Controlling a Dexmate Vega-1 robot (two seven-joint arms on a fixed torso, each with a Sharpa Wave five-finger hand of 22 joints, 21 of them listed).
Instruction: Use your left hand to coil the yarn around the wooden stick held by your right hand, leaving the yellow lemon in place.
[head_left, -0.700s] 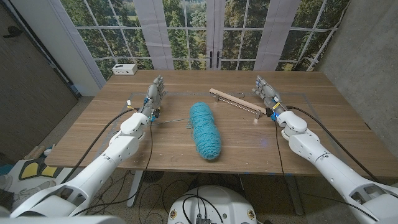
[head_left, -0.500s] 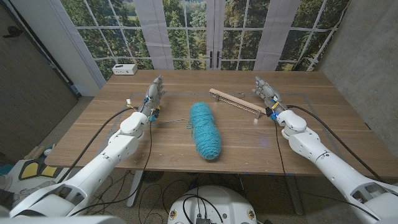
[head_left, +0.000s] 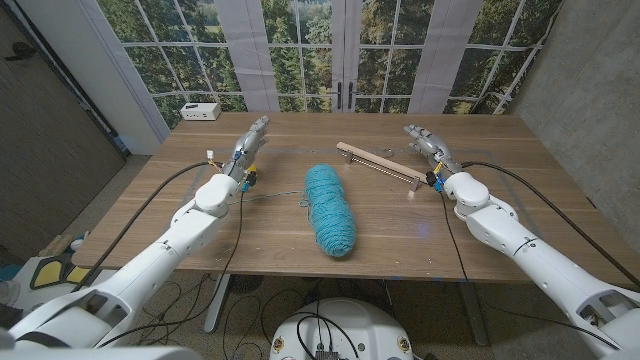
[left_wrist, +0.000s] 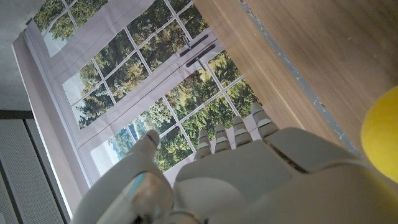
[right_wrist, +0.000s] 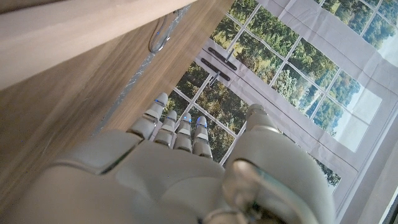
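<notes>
— What is seen from the head view?

— A skein of teal yarn (head_left: 329, 208) is laid lengthwise at the middle of the wooden surface (head_left: 520, 180). A wooden stick (head_left: 378, 162) is laid slantwise beyond it, toward the right hand (head_left: 428, 147). The stick is not gripped; the right hand is held just beside its near end, fingers extended and apart, nothing in it.

— And the left hand?

— The left hand (head_left: 250, 145) is seen on the other side of the yarn, well apart from it, fingers stretched toward the windows and released, nothing held. A white box (head_left: 201, 110) is set at the far left corner of the surface.

— Is the lemon placed anywhere in that view?

— No lemon can be made out there. In the left wrist view a rounded yellow shape is cut by the picture's edge, close to the back of the left hand (left_wrist: 249, 180); whether it is touched cannot be told. The fingers (left_wrist: 236, 134) are shown straight and side by side.

— What is added by the right wrist view?

— The back of the right hand (right_wrist: 180, 174) is shown with fingers (right_wrist: 177, 127) extended against the window, and a pale wooden edge, likely the stick (right_wrist: 74, 31), is seen close by. A small metal loop (right_wrist: 160, 34) is seen lying on the surface.
</notes>
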